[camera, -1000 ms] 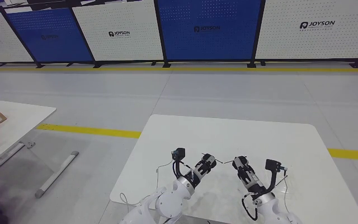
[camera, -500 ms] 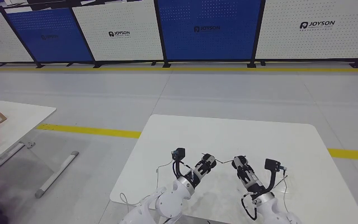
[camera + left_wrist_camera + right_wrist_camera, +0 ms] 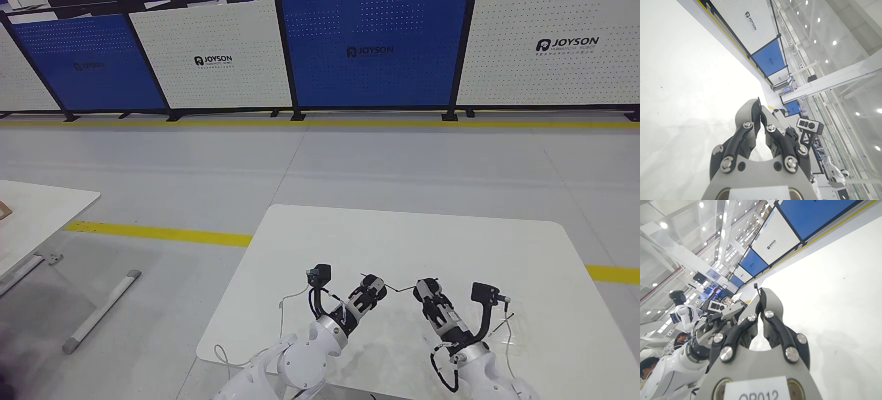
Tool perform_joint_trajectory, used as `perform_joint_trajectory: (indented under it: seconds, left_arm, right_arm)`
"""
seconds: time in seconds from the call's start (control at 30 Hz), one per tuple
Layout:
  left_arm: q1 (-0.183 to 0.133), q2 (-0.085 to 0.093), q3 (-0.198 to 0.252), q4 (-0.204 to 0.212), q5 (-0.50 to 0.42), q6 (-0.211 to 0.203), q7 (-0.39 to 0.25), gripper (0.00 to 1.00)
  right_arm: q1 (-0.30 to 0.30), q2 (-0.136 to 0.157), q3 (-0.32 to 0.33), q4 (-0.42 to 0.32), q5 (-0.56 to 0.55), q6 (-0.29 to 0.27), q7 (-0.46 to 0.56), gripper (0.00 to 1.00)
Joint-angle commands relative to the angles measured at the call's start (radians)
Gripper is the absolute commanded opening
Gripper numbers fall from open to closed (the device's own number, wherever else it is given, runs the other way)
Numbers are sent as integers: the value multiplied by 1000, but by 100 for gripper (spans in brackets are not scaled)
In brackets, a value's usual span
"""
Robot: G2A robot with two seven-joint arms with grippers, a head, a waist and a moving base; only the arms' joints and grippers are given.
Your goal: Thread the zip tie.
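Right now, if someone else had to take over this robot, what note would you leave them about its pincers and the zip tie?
Left pincer: shut, over the near part of the white table, tip facing the right pincer.
Right pincer: shut on the zip tie; its black head pokes out past the tip.
Zip tie: in the top view a thin dark strand spans the gap between both pincers; whether the left one grips it cannot be told.
Done: tie lifted off the table.
Left: threading; no closed loop shows.
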Motion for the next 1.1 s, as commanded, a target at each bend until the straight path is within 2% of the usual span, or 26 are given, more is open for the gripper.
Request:
perform_joint_trajectory:
  seconds: [0.0,0.83,1.07]
  left_arm:
    - [0,0,0,0,0,0,0,0]
    - [0,0,0,0,0,0,0,0]
    - [3,-6,-3,5,-2,-18,2,0]
  right_arm:
    - [3,-1,-1,3,6,-3,9,0]
    - [6,-4,4,14,16,-10,7,0]
    - [11,-8,-2,16,9,6,10,0]
